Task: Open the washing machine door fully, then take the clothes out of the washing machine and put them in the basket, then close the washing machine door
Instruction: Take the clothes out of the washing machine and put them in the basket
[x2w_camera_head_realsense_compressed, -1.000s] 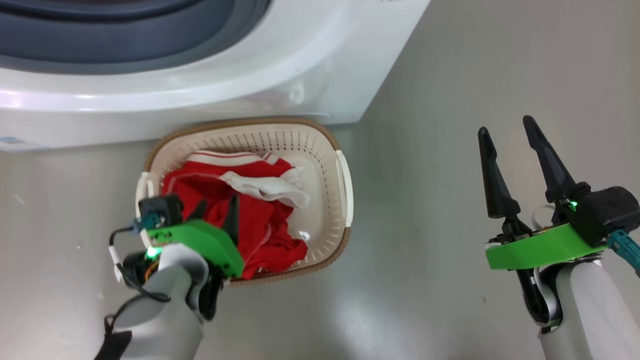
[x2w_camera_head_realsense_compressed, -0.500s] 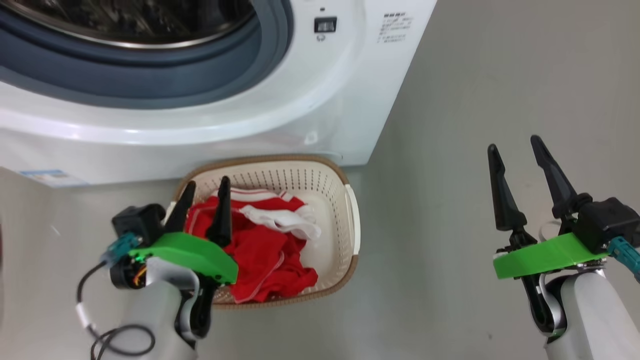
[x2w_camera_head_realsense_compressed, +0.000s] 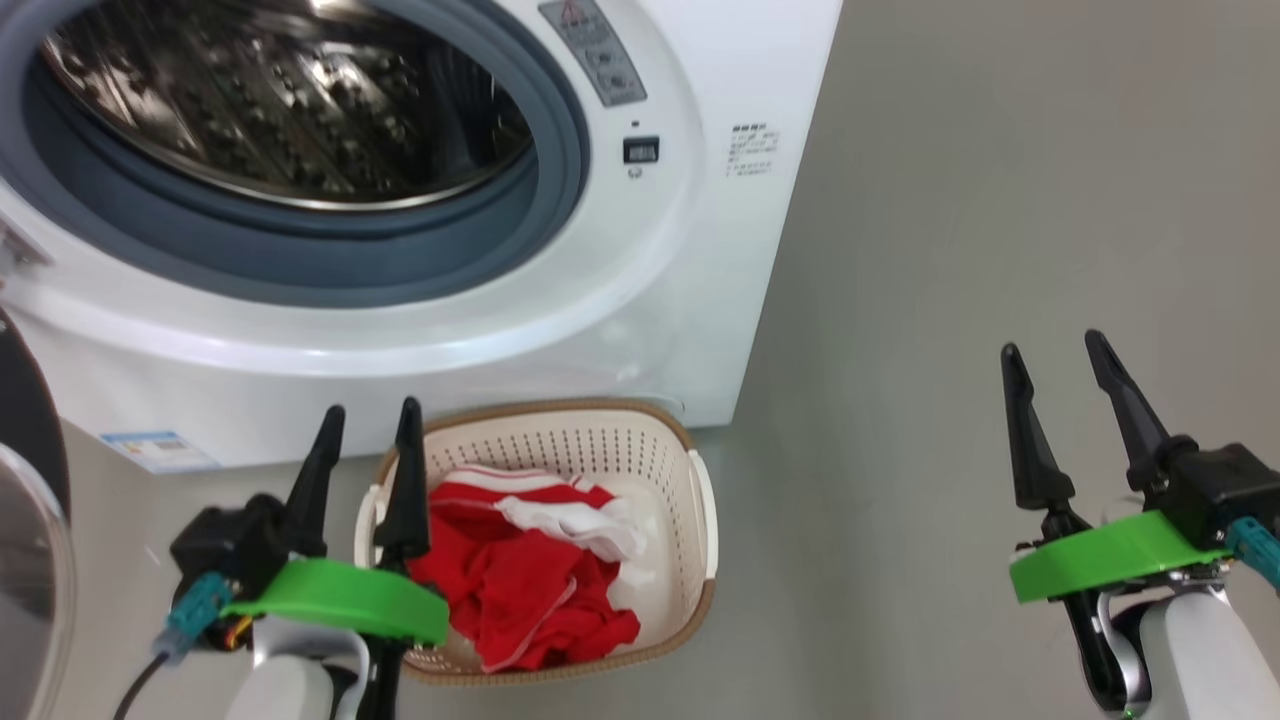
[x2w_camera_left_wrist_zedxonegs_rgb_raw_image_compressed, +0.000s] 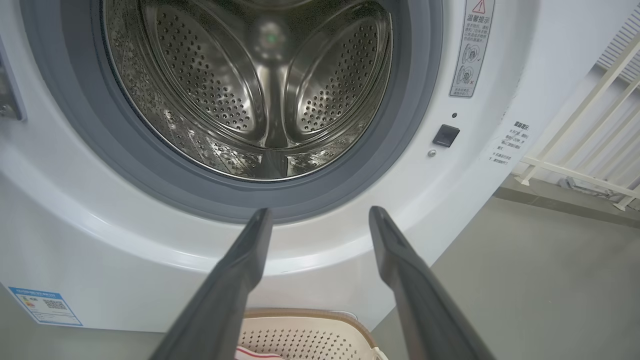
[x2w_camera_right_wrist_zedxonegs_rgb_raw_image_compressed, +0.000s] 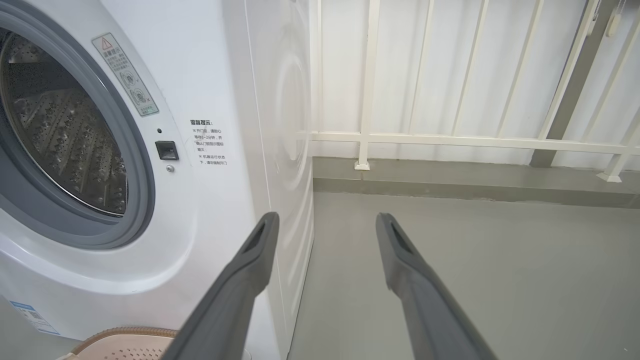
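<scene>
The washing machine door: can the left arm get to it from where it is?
Probably yes. The washing machine door hangs open at the head view's left edge, close beside the left gripper, which is open and holds nothing; just floor lies between them.

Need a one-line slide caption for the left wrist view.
Open left gripper faces the empty steel drum of the washing machine, basket rim just below.

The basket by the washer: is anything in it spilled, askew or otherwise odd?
Nothing stands out. The bright red garments lie crumpled inside the cream perforated basket; none seems to hang over its brown rim.
</scene>
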